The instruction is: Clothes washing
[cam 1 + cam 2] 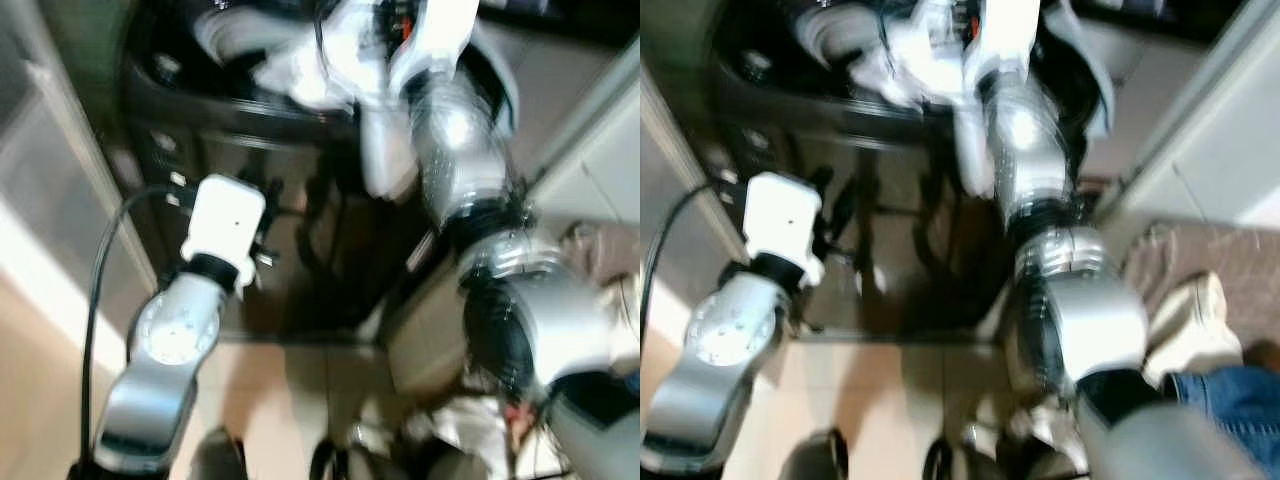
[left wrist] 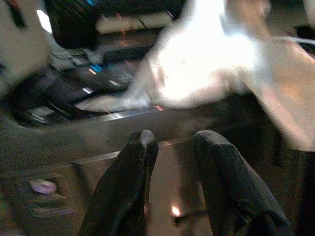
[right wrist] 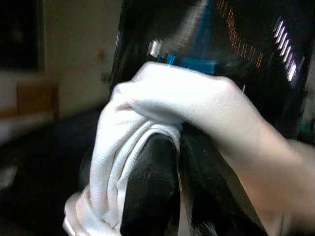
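White cloth pinched in right pincer.

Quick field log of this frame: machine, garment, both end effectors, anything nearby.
machine: dark top-loading washing machine, seen from above, views blurred
garment: white cloth, draped over the machine's top opening
right end effector: fingers shut on the white cloth, arm reaching over the machine
left end effector: open, holding nothing, low in front of the machine's front panel
nearby: a person's jeans leg and shoe at the robot's right
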